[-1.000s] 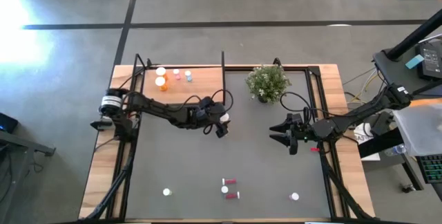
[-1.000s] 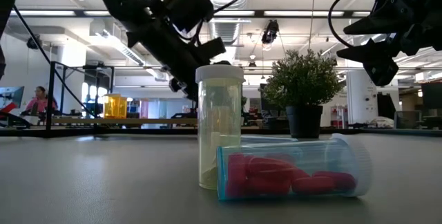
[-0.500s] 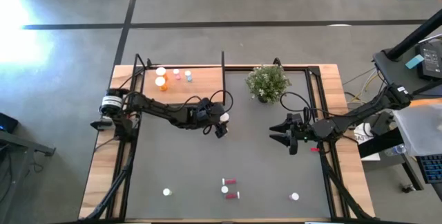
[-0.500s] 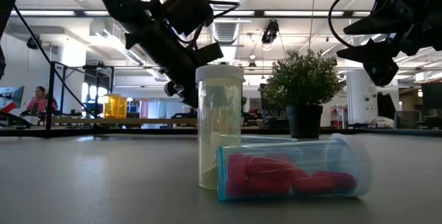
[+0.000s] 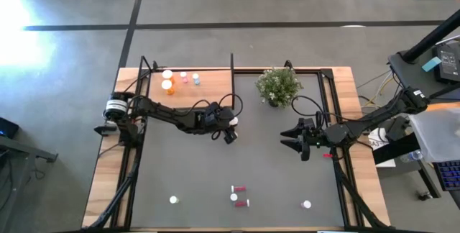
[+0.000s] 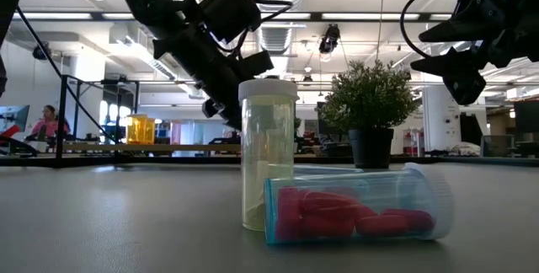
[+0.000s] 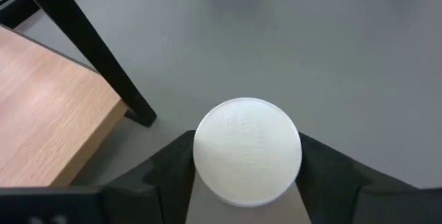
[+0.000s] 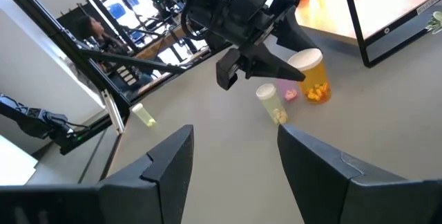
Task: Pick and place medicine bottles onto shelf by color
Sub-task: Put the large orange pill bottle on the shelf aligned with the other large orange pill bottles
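An orange medicine bottle (image 8: 314,79) with a white cap (image 7: 247,151) stands upright on the grey mat, just off the shelf's near right corner. My left gripper (image 5: 230,127) is shut on it. The wooden shelf (image 5: 208,93) carries two orange bottles (image 5: 167,80), a pink one (image 5: 184,78) and a pale blue one (image 5: 195,80) at its far left. Loose bottles stand or lie near the mat's front edge, two of them with red pills (image 5: 239,190). My right gripper (image 5: 293,138) hangs open above the mat's right part, holding nothing. My left gripper pinches the orange bottle at its top, one finger (image 7: 169,175) on each side of the white cap's rim (image 7: 200,148). The fingers slant down from the table's left. The bottle stands upright with its base (image 8: 319,98) on the mat.
A potted plant (image 5: 277,85) stands at the back, right of the shelf's dark upright post (image 7: 90,44). In the low view a pale yellow bottle (image 6: 268,155) stands upright behind a lying bottle of red pills (image 6: 354,210). More small bottles (image 8: 268,103) sit on the mat beyond the left gripper.
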